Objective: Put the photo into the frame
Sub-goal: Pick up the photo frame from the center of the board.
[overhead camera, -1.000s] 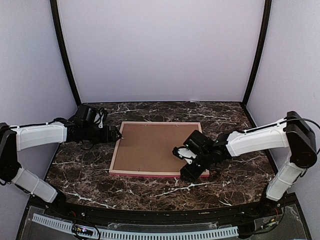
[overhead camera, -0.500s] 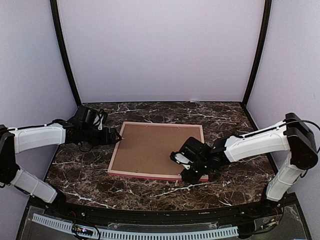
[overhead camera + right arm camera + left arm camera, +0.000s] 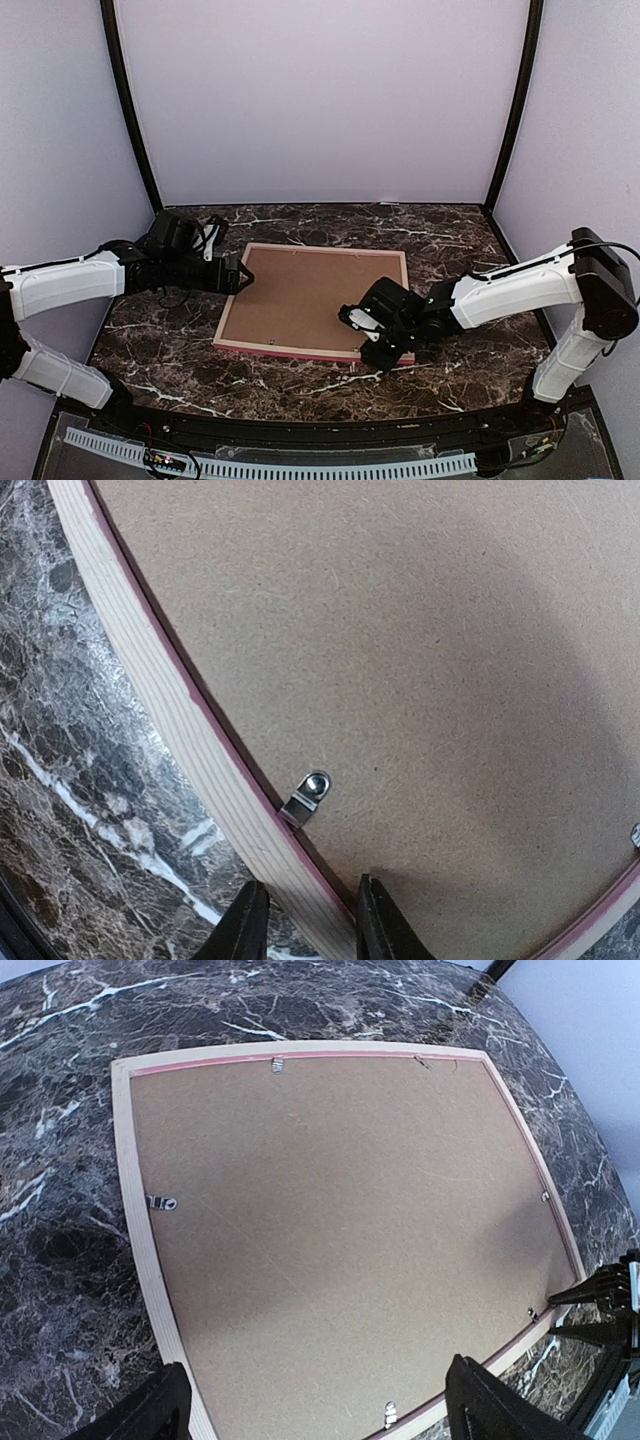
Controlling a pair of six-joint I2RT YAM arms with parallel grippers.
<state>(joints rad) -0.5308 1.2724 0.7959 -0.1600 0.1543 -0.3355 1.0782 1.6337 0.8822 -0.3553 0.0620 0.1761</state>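
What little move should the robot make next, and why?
Probably the left pincer should dip to the nearest clip and swing it off the backing. The backing sits in the frame under its clips, so no photo can go in yet. The right pincer pinches the frame's rail, which should steady it.

You're working on a dark marble-pattern table (image 3: 150,350) with white veins, boxed in by plain pale lilac walls (image 3: 320,100), a black post (image 3: 131,110) in each back corner, light soft and even.
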